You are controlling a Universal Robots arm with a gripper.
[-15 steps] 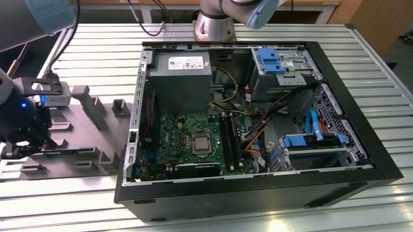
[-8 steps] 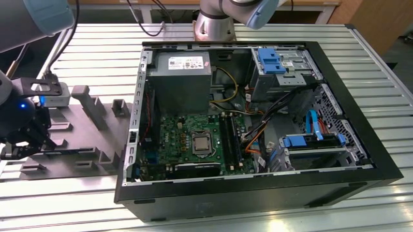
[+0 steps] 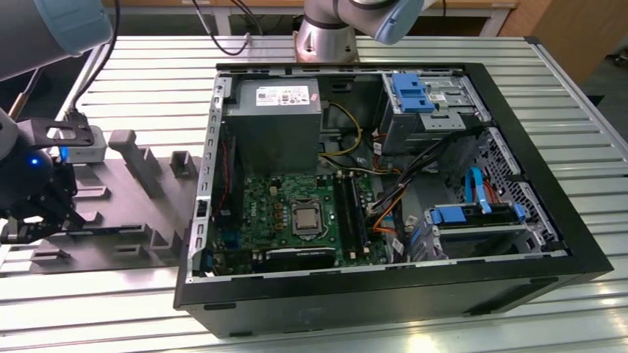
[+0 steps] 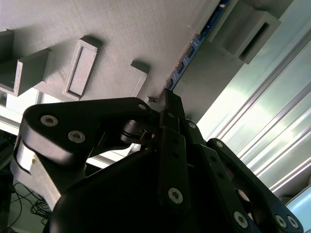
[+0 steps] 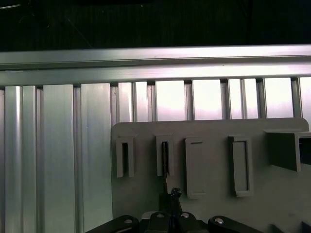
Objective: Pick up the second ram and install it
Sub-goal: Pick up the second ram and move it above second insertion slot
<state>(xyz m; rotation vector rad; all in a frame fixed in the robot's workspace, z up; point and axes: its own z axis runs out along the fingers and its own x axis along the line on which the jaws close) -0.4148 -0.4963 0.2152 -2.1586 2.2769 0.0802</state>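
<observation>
Second ram [image 4: 193, 48], a slim dark blue-edged memory stick, stands in a slot of the pale grey moulded plastic tray [image 4: 146, 29]; the black gripper [image 4: 167, 97] has its fingers pinched together on the stick's end.

My arm [image 3: 329, 37]: silver-grey tubes with pale blue joint caps. My pincer [image 4: 167, 99]: matt black, jointed links, round silver screw heads at each pivot. Also one small blue light [image 3: 35, 160].

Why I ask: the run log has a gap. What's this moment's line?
phase: pick | gripper at second ram end | ram in grey tray slot | not installed
</observation>
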